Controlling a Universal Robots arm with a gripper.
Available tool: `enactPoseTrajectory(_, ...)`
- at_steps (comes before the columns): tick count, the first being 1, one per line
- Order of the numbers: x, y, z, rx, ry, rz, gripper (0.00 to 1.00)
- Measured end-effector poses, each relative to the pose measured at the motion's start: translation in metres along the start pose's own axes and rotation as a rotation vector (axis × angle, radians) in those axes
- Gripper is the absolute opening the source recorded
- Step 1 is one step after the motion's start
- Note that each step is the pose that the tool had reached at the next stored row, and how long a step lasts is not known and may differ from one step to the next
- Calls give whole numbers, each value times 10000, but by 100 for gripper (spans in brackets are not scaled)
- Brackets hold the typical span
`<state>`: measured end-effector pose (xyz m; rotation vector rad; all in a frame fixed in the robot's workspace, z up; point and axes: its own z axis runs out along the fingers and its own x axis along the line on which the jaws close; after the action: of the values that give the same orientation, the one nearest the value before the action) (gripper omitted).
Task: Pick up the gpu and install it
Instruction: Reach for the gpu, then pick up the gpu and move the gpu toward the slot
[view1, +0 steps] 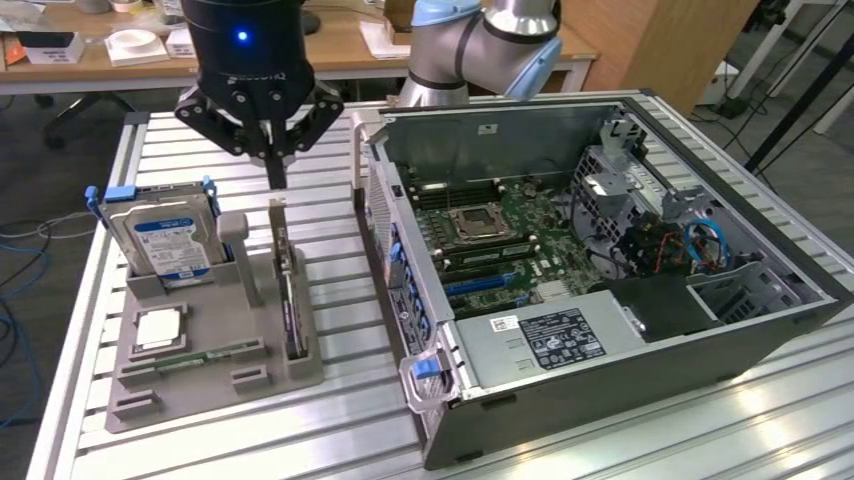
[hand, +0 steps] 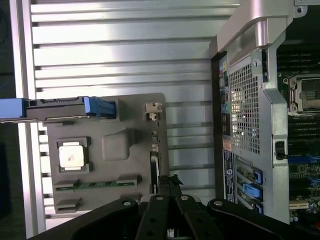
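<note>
Exterior view: the claw (view1: 276, 180), fingers pinched together on nothing, hangs just above the gpu (view1: 286, 290) standing edge-on in the holder (view1: 258, 322) on the surface (view1: 347, 425).

gripper (hand: 169, 182) | closed, just beside edge-on gpu (hand: 154, 168) | gpu in gray holder (hand: 120, 146) | computer case (hand: 250, 95) near holder

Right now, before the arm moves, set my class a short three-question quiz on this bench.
1. True or false: the gpu is already seated inside the computer case.
2. What stands upright in the gray holder beside the gpu? A hard drive; B keyboard; C monitor.
3. Fill in: the gripper is nearest to the ____.
Key: 1 false; 2 A; 3 gpu.
</note>
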<state>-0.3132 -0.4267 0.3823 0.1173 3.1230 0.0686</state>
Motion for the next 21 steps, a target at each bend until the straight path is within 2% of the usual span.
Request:
enactPoseTrajectory(12, 133, -54, 0, 0, 0, 0, 11)
enactPoseTrajectory(21, 142, -58, -1, 1, 1, 0, 11)
